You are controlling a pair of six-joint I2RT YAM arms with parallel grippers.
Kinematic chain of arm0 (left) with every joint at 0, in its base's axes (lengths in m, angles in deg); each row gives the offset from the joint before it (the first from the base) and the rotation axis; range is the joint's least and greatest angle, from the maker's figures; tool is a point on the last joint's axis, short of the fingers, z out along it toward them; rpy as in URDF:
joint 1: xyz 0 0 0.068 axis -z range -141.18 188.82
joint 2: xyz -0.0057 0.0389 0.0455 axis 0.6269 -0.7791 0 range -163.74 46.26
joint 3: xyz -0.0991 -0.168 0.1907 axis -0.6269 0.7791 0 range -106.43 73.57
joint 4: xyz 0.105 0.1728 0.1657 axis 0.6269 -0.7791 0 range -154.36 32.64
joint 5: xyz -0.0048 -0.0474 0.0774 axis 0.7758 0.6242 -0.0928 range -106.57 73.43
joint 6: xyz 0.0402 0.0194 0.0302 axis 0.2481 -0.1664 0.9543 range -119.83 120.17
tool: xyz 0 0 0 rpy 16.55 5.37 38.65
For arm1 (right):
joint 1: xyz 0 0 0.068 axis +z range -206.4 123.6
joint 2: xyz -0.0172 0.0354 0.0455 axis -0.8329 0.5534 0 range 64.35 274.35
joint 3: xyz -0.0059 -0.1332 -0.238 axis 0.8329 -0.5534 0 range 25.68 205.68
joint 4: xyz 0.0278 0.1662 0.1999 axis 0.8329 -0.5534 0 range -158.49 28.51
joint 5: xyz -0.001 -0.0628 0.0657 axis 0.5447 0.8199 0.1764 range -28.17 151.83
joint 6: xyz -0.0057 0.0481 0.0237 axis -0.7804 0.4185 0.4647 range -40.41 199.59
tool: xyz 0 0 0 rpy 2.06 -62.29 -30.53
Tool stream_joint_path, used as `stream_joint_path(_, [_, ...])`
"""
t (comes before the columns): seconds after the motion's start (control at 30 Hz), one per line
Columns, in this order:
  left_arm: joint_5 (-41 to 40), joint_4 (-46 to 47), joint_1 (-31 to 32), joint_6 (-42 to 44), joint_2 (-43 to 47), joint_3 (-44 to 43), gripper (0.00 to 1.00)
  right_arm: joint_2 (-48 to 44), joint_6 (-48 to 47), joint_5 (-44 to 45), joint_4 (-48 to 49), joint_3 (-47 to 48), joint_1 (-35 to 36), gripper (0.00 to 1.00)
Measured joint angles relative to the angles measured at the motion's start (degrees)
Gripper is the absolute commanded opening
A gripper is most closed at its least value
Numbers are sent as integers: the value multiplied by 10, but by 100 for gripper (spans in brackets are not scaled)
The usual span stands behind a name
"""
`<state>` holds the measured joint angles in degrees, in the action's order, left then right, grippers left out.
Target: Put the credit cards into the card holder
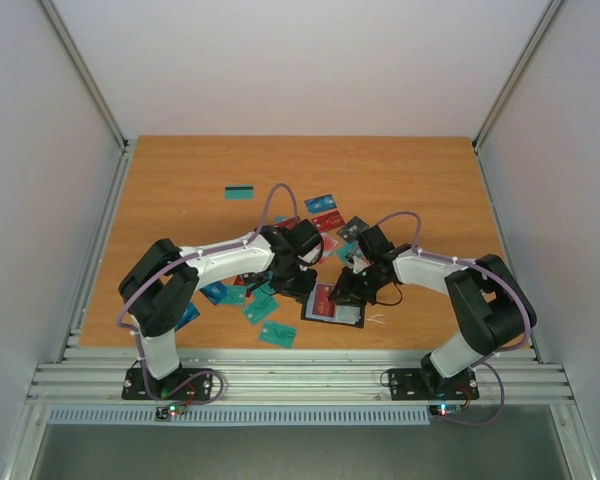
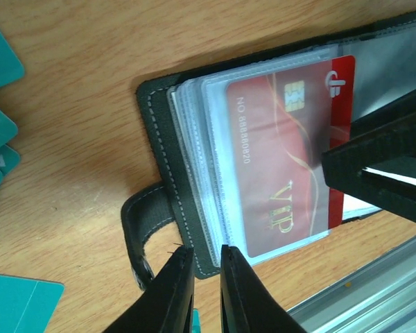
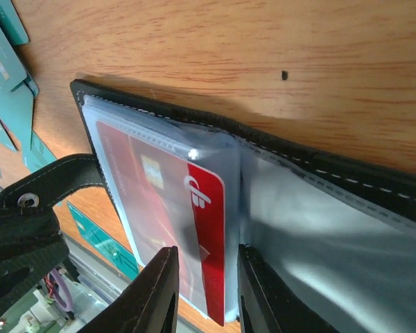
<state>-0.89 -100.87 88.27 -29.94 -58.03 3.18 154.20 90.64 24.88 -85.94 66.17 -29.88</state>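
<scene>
The black card holder lies open near the table's front edge, its clear sleeves facing up. A red credit card sits partly in the top sleeve, with its end strip sticking out towards the spine. My left gripper has its jaws a narrow slit apart around the holder's near corner, beside the strap. My right gripper stands open, its fingers either side of the red card's protruding end. Loose credit cards lie around: teal, blue, red, dark grey.
A lone teal card lies further back on the left. More teal cards crowd the holder's left side. The metal rail runs along the front edge just below the holder. Grey walls close in both sides.
</scene>
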Motion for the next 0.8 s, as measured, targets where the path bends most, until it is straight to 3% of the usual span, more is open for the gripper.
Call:
stream_joint_path(0.27, [22,3,0,2,-9,-3,17,15,0,0,1,7,10,20])
stream_joint_path(0.5, [54,17,-7,-12,-11,-3,34,21,0,-1,9,7,11,19])
stream_joint_path(0.8, [71,26,-16,-23,-29,-3,38,25,7,-8,26,2,12,19])
